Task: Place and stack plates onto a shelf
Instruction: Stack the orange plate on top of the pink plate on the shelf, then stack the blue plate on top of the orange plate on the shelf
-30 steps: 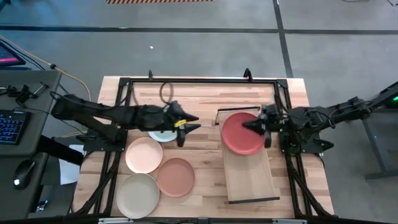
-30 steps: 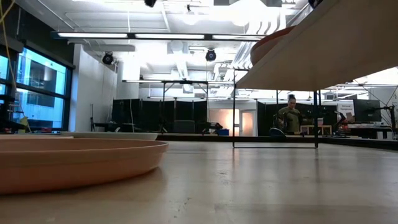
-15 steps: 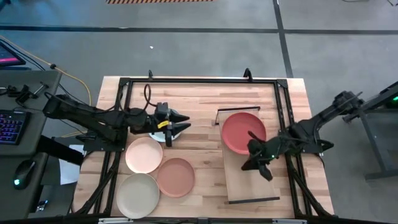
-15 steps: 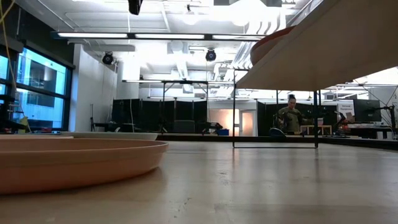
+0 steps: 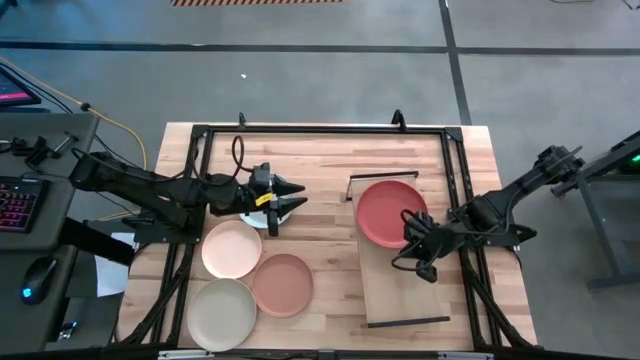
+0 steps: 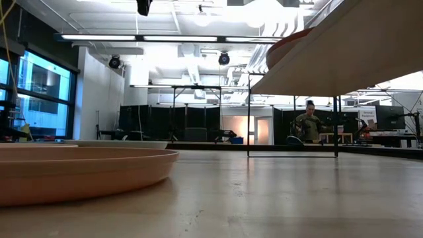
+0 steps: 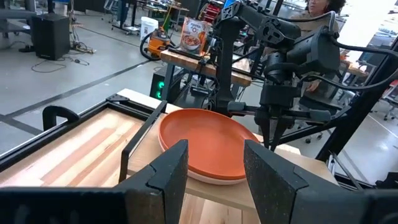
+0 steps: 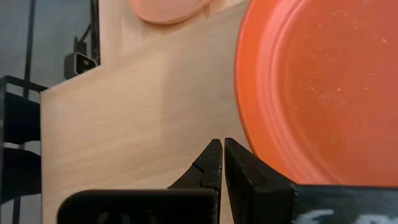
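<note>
The red plate (image 5: 392, 213) lies on the far half of the light-wood shelf (image 5: 405, 295), with a paler rim (image 7: 198, 176) showing under it in the left wrist view. My right gripper (image 5: 412, 250) is shut over the bare board, just near of the red plate (image 8: 323, 87). My left gripper (image 5: 285, 200) is open above the pale blue-grey plate (image 5: 252, 217), which it mostly hides. The peach (image 5: 232, 248), terracotta (image 5: 283, 284) and sage-cream (image 5: 221, 313) plates lie flat on the tabletop. In the left wrist view, my left gripper (image 7: 214, 180) faces the red plate (image 7: 208, 140).
A dark metal frame (image 5: 320, 130) runs round the tabletop. The near half of the shelf board (image 8: 143, 118) is bare. In the low view the terracotta plate (image 6: 79, 172) fills the left foreground and the shelf's underside (image 6: 344, 53) hangs at upper right. A person (image 6: 308, 125) stands far behind.
My right gripper has left the red plate's right rim, swung toward the table's near edge along the shelf and tipped downward. My left gripper has drawn back a little toward the table's left, over the blue-grey plate. The plates have stayed where they were.
</note>
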`<state>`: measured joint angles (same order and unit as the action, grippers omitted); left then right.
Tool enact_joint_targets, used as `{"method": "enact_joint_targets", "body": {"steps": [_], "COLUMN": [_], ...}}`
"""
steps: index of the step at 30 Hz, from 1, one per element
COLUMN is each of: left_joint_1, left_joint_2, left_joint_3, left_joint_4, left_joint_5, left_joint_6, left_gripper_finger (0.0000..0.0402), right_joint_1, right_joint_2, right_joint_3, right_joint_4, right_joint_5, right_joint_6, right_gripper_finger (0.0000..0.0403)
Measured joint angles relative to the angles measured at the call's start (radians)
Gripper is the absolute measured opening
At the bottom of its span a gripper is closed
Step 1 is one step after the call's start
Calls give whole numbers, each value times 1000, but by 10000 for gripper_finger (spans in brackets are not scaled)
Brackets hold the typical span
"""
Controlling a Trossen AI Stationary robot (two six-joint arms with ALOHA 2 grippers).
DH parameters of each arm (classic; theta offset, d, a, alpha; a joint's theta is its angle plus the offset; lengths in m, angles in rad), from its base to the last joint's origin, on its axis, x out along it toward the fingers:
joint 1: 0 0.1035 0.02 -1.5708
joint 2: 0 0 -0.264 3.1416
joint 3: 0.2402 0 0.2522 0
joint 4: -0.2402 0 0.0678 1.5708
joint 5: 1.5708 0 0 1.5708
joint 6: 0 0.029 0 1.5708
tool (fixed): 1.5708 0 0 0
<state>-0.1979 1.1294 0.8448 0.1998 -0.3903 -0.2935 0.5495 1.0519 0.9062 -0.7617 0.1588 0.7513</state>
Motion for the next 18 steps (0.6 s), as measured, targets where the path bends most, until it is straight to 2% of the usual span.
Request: {"method": "enact_joint_targets", "body": {"steps": [13,18], "left_joint_1": [0,0], "left_joint_2": [0,-25], "left_joint_3": [0,0], "left_joint_4": [0,-6], "left_joint_5": [1,54], "left_joint_6": [0,-63], "left_gripper_finger": [145,145], "right_joint_1": [-40,-39], "right_joint_2": [0,0], "right_joint_3": [0,40], "right_joint_4": [28,36], "right_joint_5": [-1,-85], "right_joint_6": [-53,-37], "right_gripper_finger": [0,0]}}
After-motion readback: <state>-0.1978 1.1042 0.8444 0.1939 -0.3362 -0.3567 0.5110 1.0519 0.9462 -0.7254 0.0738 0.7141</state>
